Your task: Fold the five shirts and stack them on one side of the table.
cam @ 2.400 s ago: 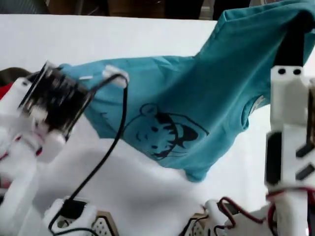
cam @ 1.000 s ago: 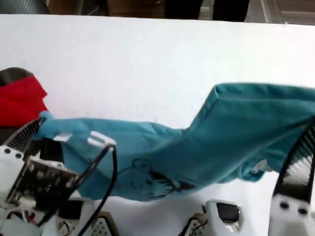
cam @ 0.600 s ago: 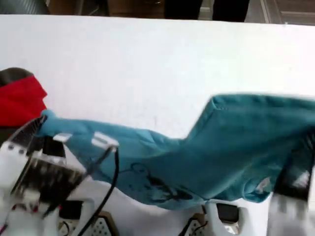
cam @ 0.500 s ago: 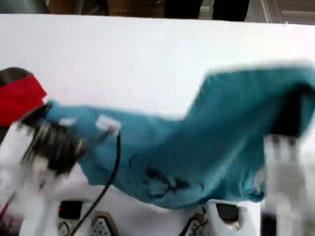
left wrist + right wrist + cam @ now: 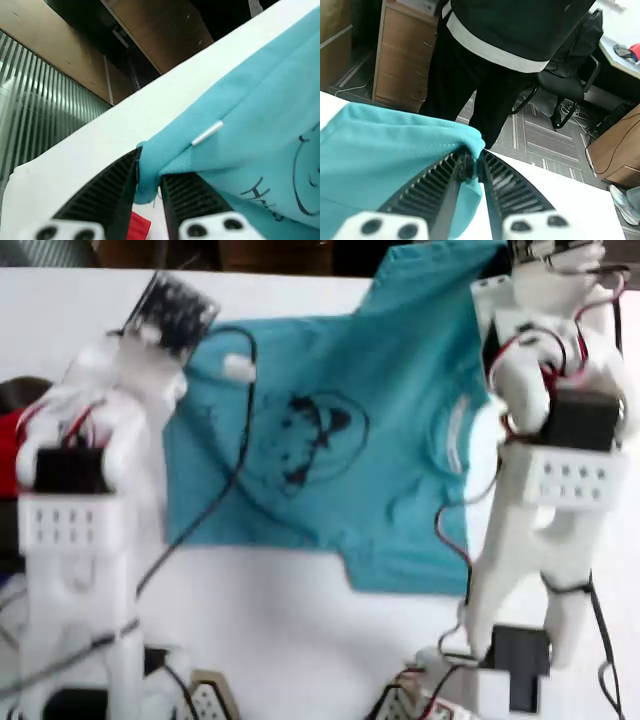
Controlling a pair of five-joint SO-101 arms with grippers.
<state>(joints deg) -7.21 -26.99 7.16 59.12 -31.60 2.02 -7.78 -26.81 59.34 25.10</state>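
Over the white counter (image 5: 300,630), the high view shows the teal shirt (image 5: 330,470) swung out from the near edge and now spread print-up, probably being laid flat for folding. In the left wrist view, the left tool (image 5: 148,167) pinches one shirt corner. In the right wrist view, the right tool (image 5: 471,162) clamps another corner.

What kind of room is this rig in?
Probably an office or lab: a swivel chair, a wooden drawer unit and carpet tiles beyond the white table.
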